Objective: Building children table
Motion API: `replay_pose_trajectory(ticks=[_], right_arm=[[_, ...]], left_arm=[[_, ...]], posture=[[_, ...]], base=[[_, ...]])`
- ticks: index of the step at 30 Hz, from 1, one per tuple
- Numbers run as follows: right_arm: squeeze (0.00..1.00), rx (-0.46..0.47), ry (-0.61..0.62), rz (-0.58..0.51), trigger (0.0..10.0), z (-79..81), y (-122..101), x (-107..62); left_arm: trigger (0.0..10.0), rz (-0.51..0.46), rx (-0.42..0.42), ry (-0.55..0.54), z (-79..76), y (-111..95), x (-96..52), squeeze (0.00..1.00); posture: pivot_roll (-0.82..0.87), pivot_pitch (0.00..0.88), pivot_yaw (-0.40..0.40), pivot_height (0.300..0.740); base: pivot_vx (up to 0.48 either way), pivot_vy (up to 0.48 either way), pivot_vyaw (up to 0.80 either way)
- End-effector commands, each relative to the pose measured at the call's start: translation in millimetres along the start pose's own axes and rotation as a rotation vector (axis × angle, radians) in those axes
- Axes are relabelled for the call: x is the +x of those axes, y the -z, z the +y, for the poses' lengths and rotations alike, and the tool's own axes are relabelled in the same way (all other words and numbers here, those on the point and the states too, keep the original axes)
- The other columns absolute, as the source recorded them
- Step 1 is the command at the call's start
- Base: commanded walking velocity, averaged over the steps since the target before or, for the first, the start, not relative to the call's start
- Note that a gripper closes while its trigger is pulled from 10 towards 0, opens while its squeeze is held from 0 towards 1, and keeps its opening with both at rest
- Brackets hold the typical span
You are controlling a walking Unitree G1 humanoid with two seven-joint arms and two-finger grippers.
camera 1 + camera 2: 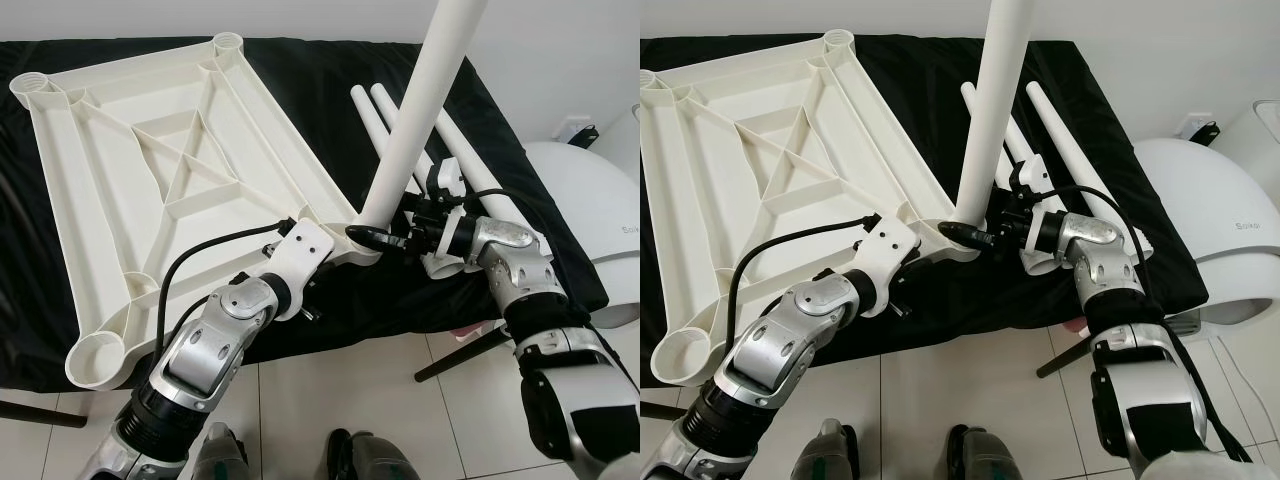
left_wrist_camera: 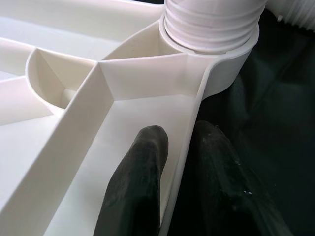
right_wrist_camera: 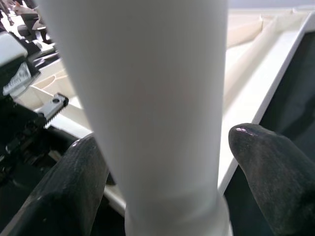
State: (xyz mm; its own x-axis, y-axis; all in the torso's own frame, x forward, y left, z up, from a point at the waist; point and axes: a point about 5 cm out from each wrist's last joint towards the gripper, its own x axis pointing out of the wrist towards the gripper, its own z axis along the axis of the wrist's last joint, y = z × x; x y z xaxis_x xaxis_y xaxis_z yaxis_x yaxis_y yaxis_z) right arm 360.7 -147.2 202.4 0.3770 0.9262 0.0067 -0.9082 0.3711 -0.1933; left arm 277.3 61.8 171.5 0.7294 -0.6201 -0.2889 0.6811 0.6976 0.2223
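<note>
From the head camera, a white plastic tabletop [image 1: 170, 170] is lying upside down, ribs up, on a black cloth [image 1: 330, 100] covering the work surface. A round socket is sitting at each corner of the tabletop. In the corner nearest the robot's right arm, a white table leg [image 1: 420, 110] is standing upright in its socket. Three more legs [image 1: 470, 170] are lying side by side on the cloth, just beside that corner, toward the cloth's right edge. The left gripper [image 1: 350, 238] is reaching to the tabletop's near edge close to the standing leg, and the right gripper [image 1: 985, 236] is meeting the bottom of that leg from the right. A white rounded appliance [image 1: 1200, 220] is standing right of the cloth, against a white wall [image 1: 560, 50], and pale floor tiles [image 1: 330, 390] are showing below.

In the left wrist view, the two black fingers [image 2: 138, 182] are straddling the tabletop's thin rim wall, one inside and one outside, nearly closed on it, with the threaded leg end seated in the socket [image 2: 231, 49] just ahead.

In the right wrist view, the fingers [image 3: 273, 167] are standing wide apart on either side of the leg [image 3: 152, 98]; whether they are touching it, I cannot tell.
</note>
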Motion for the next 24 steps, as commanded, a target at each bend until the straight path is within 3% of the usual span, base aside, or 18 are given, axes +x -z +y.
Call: replay_pose_trajectory(ticks=[1, 2, 3, 20, 24], right_arm=[[0.00, -0.001, -0.007, 0.008, 10.0, -1.0, 2.4, -1.6], [0.00, 0.000, -0.005, -0.003, 2.9, -2.5, 1.8, -1.1], [0.00, 0.004, -0.007, -0.009, 0.0, -2.7, 1.6, -0.9], [0.00, 0.018, -0.030, -0.061, 0.0, -0.6, 2.3, -1.8], [0.00, 0.001, 0.029, -0.070, 0.0, 0.1, 4.1, -2.9]], left_arm=[[10.0, -0.035, 0.019, 0.065, -5.5, -8.2, 0.5, 0.00], [10.0, -0.035, 0.020, 0.065, -5.5, -8.2, 0.4, 0.00], [10.0, -0.035, 0.021, 0.066, -5.6, -8.3, 0.3, 0.00], [10.0, -0.035, 0.022, 0.070, -7.3, -8.2, 0.6, 0.00], [10.0, -0.035, 0.020, 0.070, -8.4, -7.6, 0.4, 0.00]], posture=[[0.05, 0.163, -0.044, 0.740], [0.05, 0.163, -0.043, 0.740], [0.05, 0.163, -0.042, 0.740], [0.05, 0.161, -0.046, 0.740], [0.05, 0.158, -0.054, 0.740]], base=[[0.000, 0.000, 0.00], [0.000, 0.000, 0.00], [0.000, 0.000, 0.00], [0.000, 0.000, 0.00], [0.000, 0.000, 0.00]])
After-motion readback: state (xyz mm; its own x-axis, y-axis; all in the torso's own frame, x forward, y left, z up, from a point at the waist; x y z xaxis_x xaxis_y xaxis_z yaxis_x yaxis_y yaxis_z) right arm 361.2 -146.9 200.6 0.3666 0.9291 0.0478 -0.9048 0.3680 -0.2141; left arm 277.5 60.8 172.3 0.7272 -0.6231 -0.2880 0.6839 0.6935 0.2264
